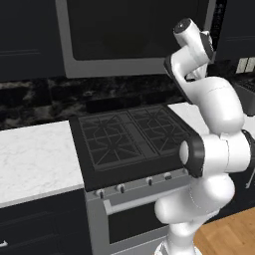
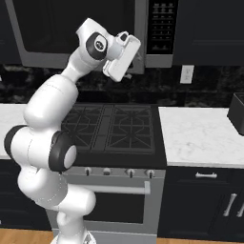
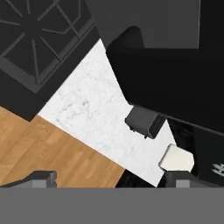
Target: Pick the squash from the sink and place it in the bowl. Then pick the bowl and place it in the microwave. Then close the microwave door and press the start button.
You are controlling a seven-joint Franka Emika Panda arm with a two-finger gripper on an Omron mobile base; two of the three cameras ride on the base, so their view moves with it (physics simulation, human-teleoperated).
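Note:
The microwave [image 2: 143, 52] hangs above the stove, and its dark glass door [image 1: 134, 35] lies flat against the front. Its black keypad strip [image 2: 162, 24] is at the right. My gripper [image 2: 119, 59] is raised in front of the microwave's lower right corner, just left of the keypad. In the hand view the gripper [image 3: 113, 177] looks down at the counter; its tips stand far apart, open, with nothing between them. The squash, the bowl and the sink are out of view.
Under the microwave is a black gas cooktop [image 1: 129, 139] over an oven with knobs [image 2: 119, 190]. White marble counters [image 2: 200, 133] flank it. A dark boxy appliance [image 3: 144, 121] sits on the right counter. A wall outlet [image 2: 187, 74] is right of the stove.

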